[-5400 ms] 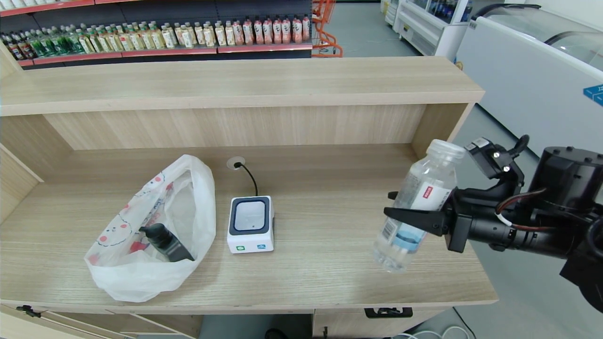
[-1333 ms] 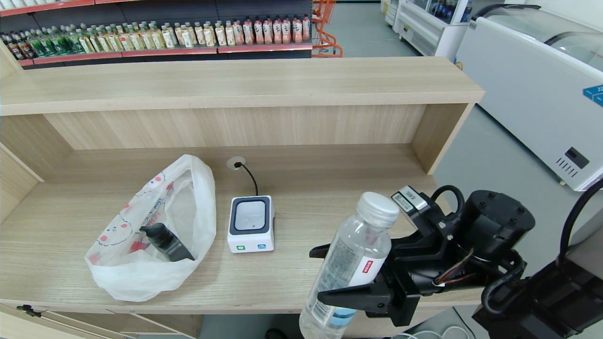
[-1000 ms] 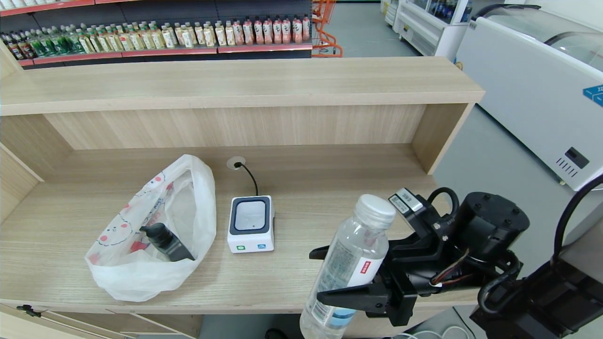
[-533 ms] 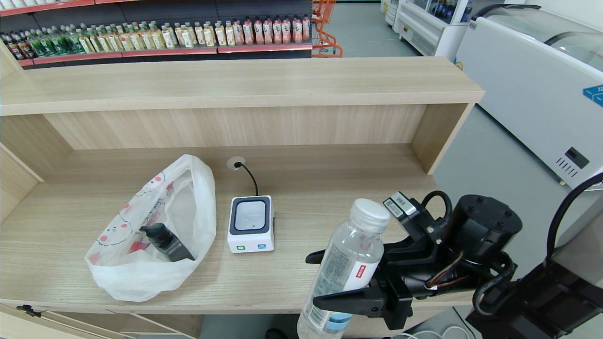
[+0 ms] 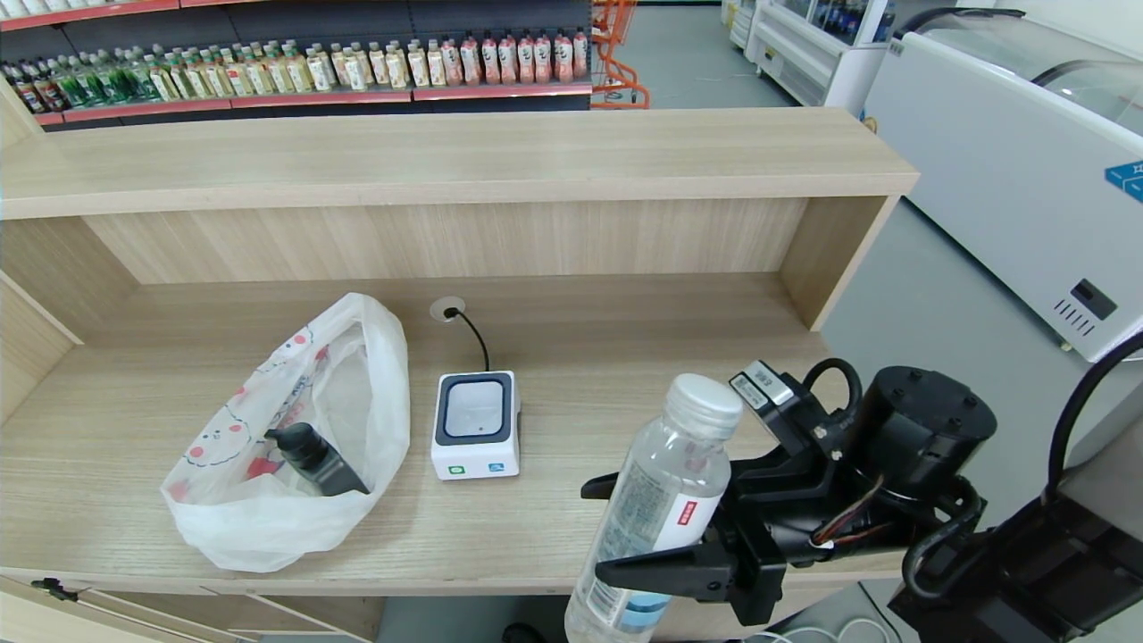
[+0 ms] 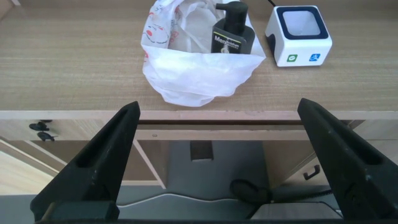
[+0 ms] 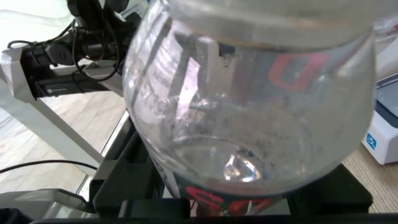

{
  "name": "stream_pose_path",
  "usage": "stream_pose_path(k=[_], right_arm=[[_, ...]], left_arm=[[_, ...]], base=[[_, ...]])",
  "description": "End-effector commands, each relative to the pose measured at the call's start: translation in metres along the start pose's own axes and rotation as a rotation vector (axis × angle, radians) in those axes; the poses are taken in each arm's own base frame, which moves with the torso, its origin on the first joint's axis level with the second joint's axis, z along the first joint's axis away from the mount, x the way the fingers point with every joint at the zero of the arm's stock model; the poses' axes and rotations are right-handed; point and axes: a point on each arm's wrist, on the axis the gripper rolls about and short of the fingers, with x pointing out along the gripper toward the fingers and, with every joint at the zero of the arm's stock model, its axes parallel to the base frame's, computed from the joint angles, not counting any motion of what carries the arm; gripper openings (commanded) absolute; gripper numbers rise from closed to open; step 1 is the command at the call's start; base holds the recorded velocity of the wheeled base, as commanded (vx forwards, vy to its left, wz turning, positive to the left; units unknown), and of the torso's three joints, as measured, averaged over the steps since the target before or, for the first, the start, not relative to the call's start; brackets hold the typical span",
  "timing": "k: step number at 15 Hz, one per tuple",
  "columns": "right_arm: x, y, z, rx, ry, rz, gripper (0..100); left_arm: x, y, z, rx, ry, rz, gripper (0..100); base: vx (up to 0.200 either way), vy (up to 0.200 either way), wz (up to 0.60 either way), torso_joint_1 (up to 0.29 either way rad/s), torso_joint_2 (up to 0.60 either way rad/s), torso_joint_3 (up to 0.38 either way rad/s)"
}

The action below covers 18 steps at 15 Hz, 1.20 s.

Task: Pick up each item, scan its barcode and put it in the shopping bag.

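So one item's done by the looks of it: a black pump bottle is already lying in the shopping bag, while the right gripper is clamped around a clear water bottle, tilted cap-up over the counter's front edge, right of the barcode scanner. I'd say that one has yet to be scanned and bagged. The scanner and its cable sit between bottle and bag, and the left gripper hangs wide open, holding nothing, off the front edge near the bag.
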Motion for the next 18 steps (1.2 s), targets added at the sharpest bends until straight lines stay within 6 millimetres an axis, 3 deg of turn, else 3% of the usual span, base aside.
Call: stream_pose_path(k=[1, 4, 6, 9, 11, 13, 18], right_arm=[[-0.006, 0.012, 0.024, -0.019, -0.011, -0.006, 0], [-0.063, 0.041, 0.072, -0.026, 0.031, -0.183, 0], [-0.105, 0.052, 0.075, -0.063, 0.127, -0.396, 0], [-0.13, 0.044, 0.072, -0.359, 0.264, -0.524, 0], [-0.129, 0.034, 0.09, -0.476, 0.278, -0.575, 0], [-0.125, 0.017, 0.095, -0.64, 0.327, -0.558, 0], [-0.079, -0.02, 0.122, -0.922, 0.317, -0.432, 0]], left_arm=[[0.0, 0.0, 0.0, 0.0, 0.0, 0.0, 100], [0.0, 0.0, 0.0, 0.0, 0.0, 0.0, 100], [0.0, 0.0, 0.0, 0.0, 0.0, 0.0, 100], [0.0, 0.0, 0.0, 0.0, 0.0, 0.0, 100], [0.0, 0.0, 0.0, 0.0, 0.0, 0.0, 100], [0.0, 0.0, 0.0, 0.0, 0.0, 0.0, 100], [0.0, 0.0, 0.0, 0.0, 0.0, 0.0, 100]], base=[[0.0, 0.0, 0.0, 0.0, 0.0, 0.0], [0.0, 0.0, 0.0, 0.0, 0.0, 0.0], [0.0, 0.0, 0.0, 0.0, 0.0, 0.0], [0.0, 0.0, 0.0, 0.0, 0.0, 0.0], [0.0, 0.0, 0.0, 0.0, 0.0, 0.0], [0.0, 0.0, 0.0, 0.0, 0.0, 0.0], [0.0, 0.0, 0.0, 0.0, 0.0, 0.0]])
